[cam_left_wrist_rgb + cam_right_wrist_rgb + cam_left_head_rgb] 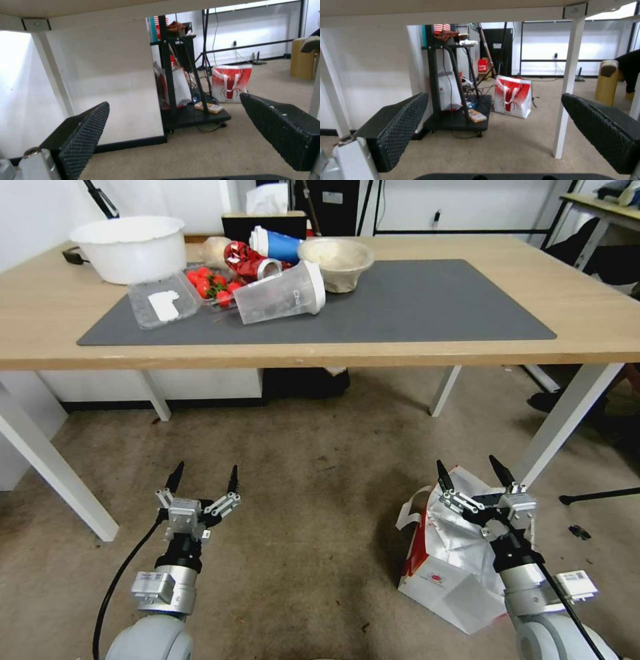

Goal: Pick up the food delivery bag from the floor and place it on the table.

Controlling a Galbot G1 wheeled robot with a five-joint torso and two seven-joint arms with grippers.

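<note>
Hovering above food delivery bag [448,560] on floor [300,500]: right claw [472,471], spread, empty.

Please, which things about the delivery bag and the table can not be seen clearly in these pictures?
- Food delivery bag, head view: its top opening and handles are partly covered by the open right gripper.
- Bag's round logo: too small to read.
- Table, head view: right end cut off by the picture's edge.
- Left gripper: open, away from the bag.

A white bowl [131,247] sits far left, with a strawberry tray [212,287] and a tipped clear cup [281,293] beside it. A beige bowl [335,263] stands just right of them, a blue cup [275,245] lying behind.
</note>
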